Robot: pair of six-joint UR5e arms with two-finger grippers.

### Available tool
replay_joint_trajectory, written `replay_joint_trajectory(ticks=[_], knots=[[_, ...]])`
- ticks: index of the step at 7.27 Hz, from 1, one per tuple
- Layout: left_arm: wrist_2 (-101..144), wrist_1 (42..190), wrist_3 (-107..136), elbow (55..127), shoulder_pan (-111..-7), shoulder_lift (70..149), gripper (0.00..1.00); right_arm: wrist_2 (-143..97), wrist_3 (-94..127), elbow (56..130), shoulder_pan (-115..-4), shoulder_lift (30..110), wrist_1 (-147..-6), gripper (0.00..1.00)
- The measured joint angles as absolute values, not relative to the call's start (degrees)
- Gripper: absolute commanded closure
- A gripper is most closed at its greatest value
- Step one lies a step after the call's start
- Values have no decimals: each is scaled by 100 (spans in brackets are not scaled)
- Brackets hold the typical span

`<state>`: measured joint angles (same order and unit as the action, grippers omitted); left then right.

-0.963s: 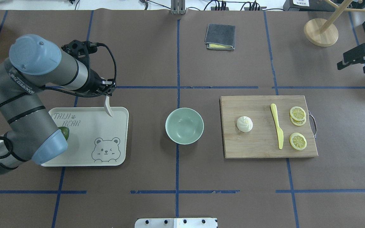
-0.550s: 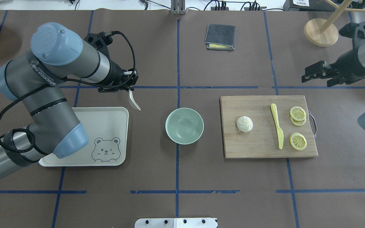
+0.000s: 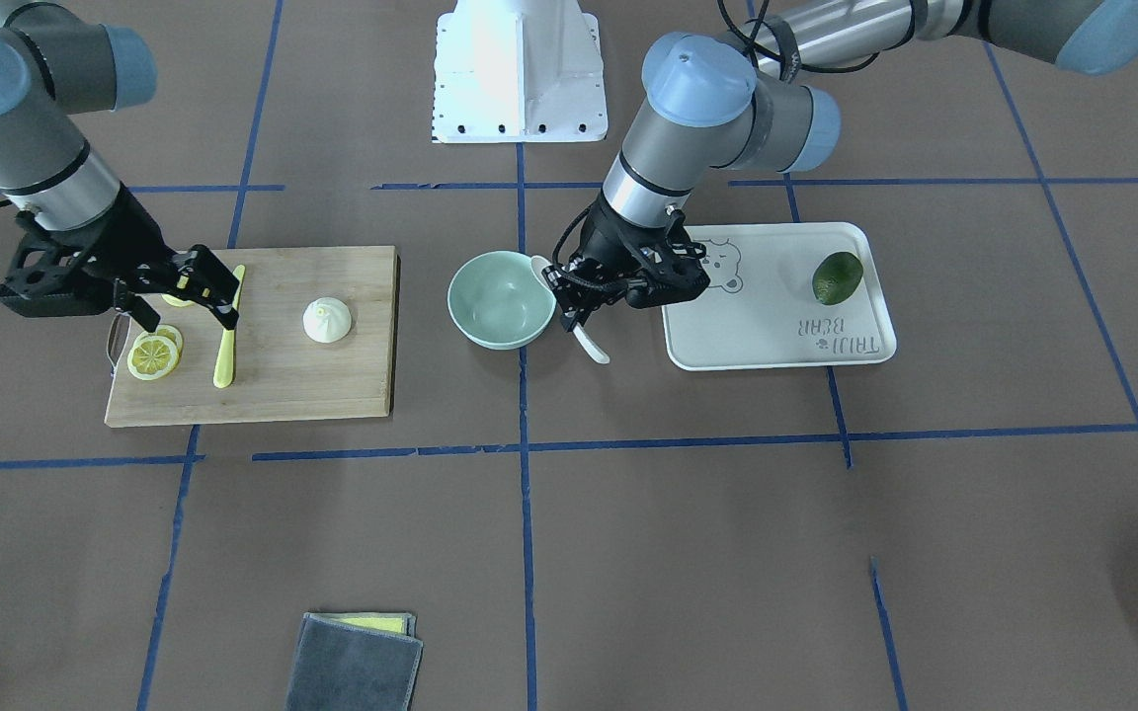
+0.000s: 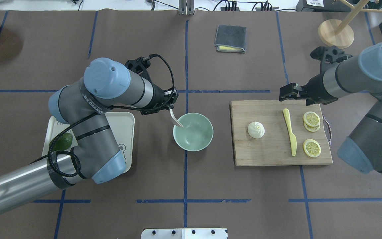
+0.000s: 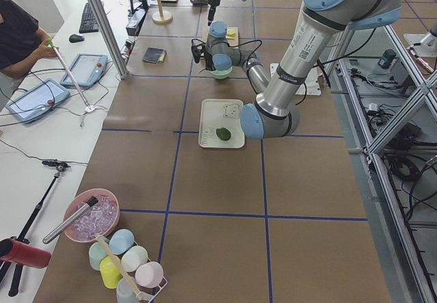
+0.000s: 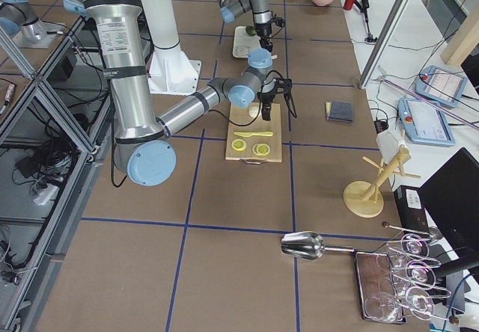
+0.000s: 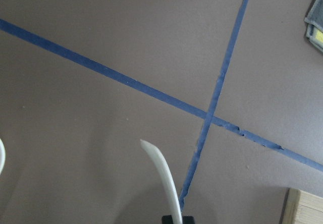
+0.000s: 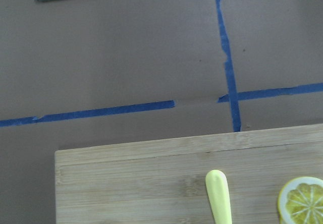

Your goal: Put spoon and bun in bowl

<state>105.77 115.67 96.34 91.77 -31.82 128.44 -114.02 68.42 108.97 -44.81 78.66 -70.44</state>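
Observation:
My left gripper is shut on the pale spoon, which hangs down over the left rim of the mint-green bowl. In the front view this gripper holds the spoon right beside the bowl. The left wrist view shows the spoon's pale strip over brown paper. The white bun sits upright on the wooden cutting board, left of the yellow knife. My right gripper hovers open and empty over the board's far edge, above the knife and right of the bun.
Lemon slices lie on the board's right side. A cream tray with a green fruit is left of the bowl, partly under my left arm. A folded grey cloth and a wooden stand are at the far side.
My left arm carried the spoon right, from above the tray to the bowl's left rim. My right arm swung in from the right edge to the board's far edge.

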Motion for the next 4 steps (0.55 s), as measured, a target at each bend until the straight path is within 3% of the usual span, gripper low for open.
replay_joint_trajectory(ticks=[2, 3, 4], knots=[[10488, 11667, 9667, 9007, -3040, 12927, 100, -11012, 7075, 10872, -4037, 7692, -7080, 0], [10440, 11754, 9675, 8928, -3013, 12945, 44, -10864, 7104, 10842, -3859, 7640, -7092, 0], [10418, 11827, 9728, 8874, -3003, 12959, 0, -10756, 7114, 10786, -3724, 7592, -7103, 0]])
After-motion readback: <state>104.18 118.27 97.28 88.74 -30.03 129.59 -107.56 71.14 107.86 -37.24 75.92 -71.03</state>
